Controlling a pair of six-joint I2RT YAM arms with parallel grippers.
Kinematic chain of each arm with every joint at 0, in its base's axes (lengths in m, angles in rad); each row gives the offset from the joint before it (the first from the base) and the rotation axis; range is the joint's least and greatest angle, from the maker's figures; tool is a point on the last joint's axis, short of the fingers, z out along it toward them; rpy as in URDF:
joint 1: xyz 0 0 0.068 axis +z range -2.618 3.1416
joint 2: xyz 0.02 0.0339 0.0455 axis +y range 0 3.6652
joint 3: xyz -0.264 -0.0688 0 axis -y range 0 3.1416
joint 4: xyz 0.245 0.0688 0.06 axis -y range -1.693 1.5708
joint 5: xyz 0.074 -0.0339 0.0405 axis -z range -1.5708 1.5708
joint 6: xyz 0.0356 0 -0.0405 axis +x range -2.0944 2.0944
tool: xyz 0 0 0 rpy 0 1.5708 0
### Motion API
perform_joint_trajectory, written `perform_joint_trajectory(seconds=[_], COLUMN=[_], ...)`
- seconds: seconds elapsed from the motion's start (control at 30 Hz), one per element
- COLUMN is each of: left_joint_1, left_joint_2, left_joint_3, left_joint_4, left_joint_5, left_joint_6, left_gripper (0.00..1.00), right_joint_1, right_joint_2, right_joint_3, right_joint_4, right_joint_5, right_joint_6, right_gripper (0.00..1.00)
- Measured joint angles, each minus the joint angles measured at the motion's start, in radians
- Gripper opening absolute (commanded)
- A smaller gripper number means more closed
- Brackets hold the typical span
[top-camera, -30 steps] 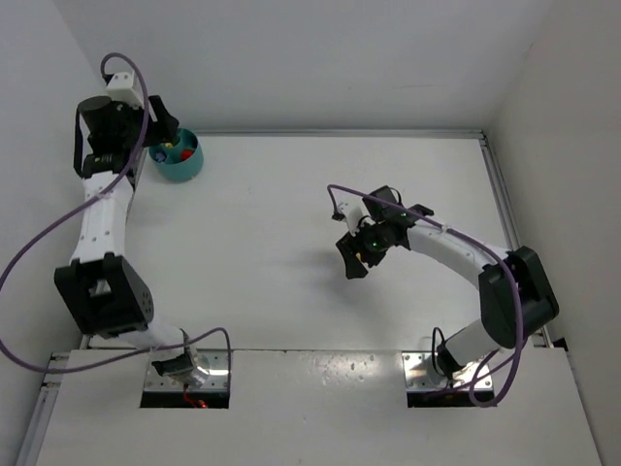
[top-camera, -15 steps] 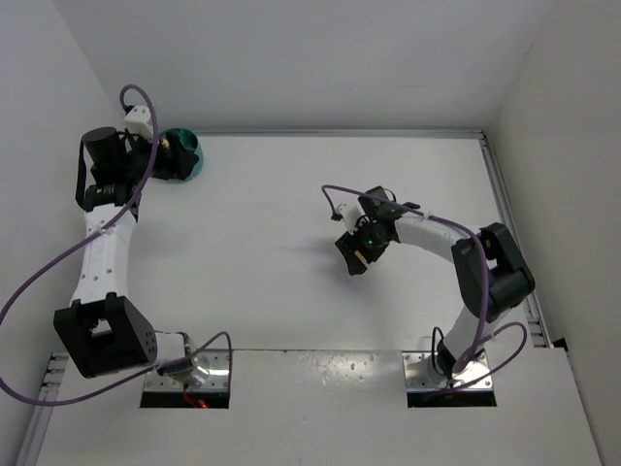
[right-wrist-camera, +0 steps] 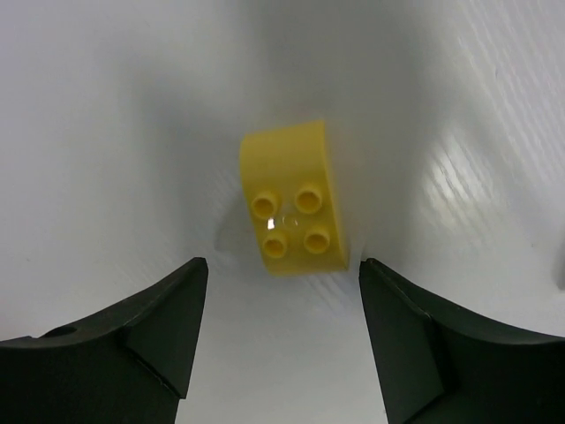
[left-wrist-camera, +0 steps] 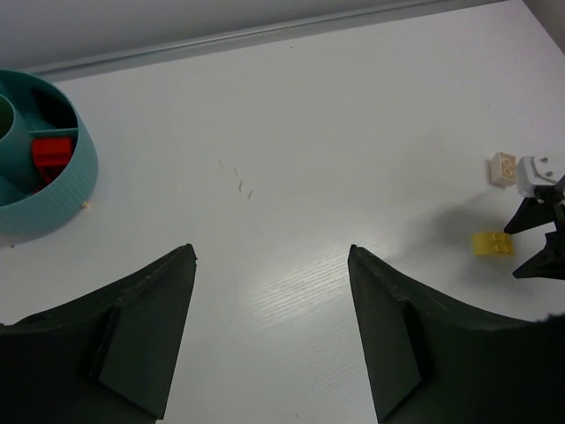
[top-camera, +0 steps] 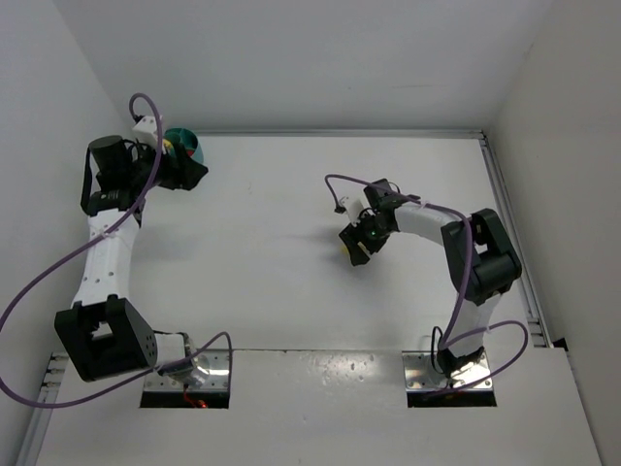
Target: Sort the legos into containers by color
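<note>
The left arm has turned beside the teal bowl, its claw released and empty. The right claw, released wide, has come down over the yellow lego on the table, well apart from the bowl. A grasp seems next.

The left wrist view's edge cuts off the teal bowl; from above, the left gripper hides its near side. Well right of it, the yellow brick is a speck.

No text, label, brand, number or sign is legible in any view; the yellow brick has plain studs with no lettering to be seen; the teal bowl and desk are unmarked.
</note>
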Motion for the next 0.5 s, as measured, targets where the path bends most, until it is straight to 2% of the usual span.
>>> perform_joint_trajectory(seconds=[0.07,0.13,0.3,0.4,0.43,0.5], left_joint_1=[0.000,0.000,0.000,0.000,0.000,0.000], left_joint_2=[0.000,0.000,0.000,0.000,-0.002,-0.006], left_joint_3=[-0.006,-0.016,-0.048,-0.076,-0.093,-0.130], left_joint_4=[0.000,0.000,0.000,0.003,0.006,-0.001], left_joint_5=[0.009,0.021,0.059,0.098,0.116,0.154], left_joint_6=[-0.001,-0.001,-0.001,0.008,0.013,0.026], left_gripper=[0.76,0.76,0.76,0.73,0.73,0.73], right_joint_1=[0.000,0.000,0.000,-0.005,-0.006,-0.006], right_joint_2=[0.013,0.023,0.047,0.047,0.047,0.047], right_joint_3=[0.013,0.021,0.039,0.039,0.039,0.039], right_joint_4=[0.007,0.008,0.008,0.008,0.008,0.008], right_joint_5=[-0.020,-0.037,-0.065,-0.072,-0.074,-0.076], right_joint_6=[-0.014,-0.025,-0.055,-0.064,-0.066,-0.069], right_gripper=[0.67,0.56,0.23,0.15,0.09,0.06])
